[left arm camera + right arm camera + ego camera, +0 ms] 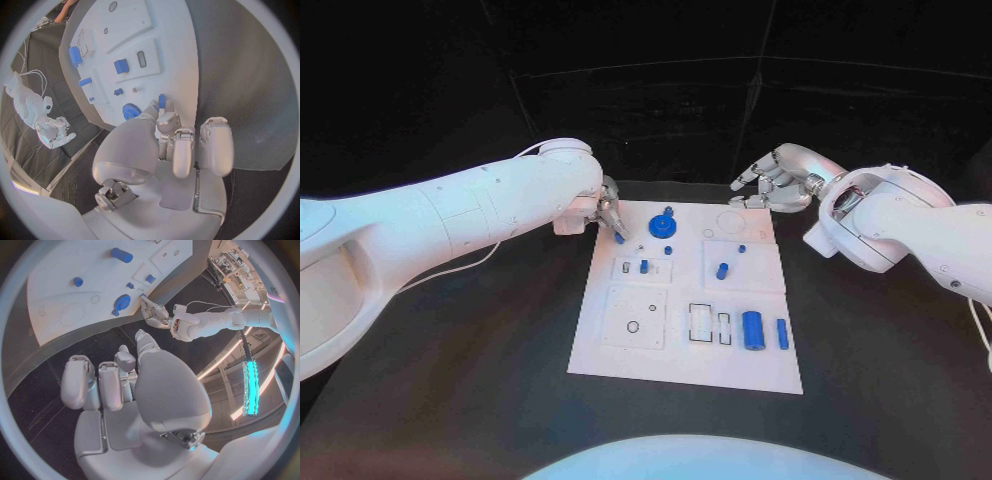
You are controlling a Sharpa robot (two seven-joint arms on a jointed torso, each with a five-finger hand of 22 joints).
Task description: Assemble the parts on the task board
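The white board (653, 345) lies flat in the middle of the black surface (459, 380), with blue pieces spread over it. The left hand (606, 215) reaches over the board's far left corner and pinches a small blue peg (619, 238) between its thumb and a fingertip; the left wrist view shows the peg (161, 101) standing up from that pinch at the board's edge, with the other fingers (214, 145) curled in beside it. Just beside that hand, a blue gear (662, 216) sits on the board, and a smaller blue peg (668, 250) stands a little nearer. A larger blue cylinder (753, 331) and a thin blue bar (782, 334) lie side by side near the board's near right part, well apart from both hands. The right hand (776, 178) hovers beyond the board's far right corner, fingers curled in and holding nothing, touching no piece.
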